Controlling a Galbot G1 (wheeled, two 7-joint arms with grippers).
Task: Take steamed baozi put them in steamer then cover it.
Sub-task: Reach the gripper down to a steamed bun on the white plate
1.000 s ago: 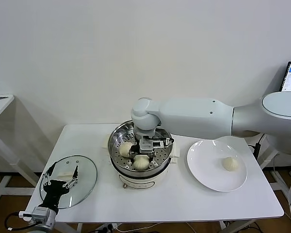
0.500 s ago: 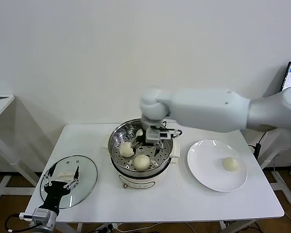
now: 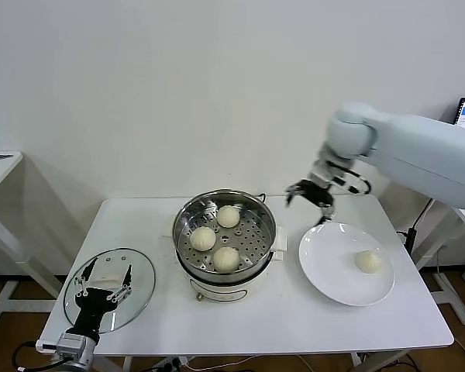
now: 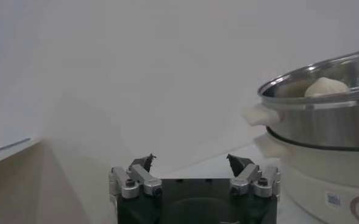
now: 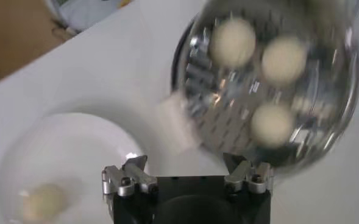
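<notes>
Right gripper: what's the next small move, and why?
Probably lower the right gripper, open and empty above the table, toward the last baozi on the plate; the steamer holds only three and the cover is off.

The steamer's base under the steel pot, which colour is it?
Cream-white; the steamer base shows best in the left wrist view.

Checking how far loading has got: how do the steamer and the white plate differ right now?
The steamer is a deep shiny steel pot holding three baozi; the plate is flat, white and holds one baozi. The steamer sits mid-table, the plate to its right. Both are round and uncovered.
</notes>
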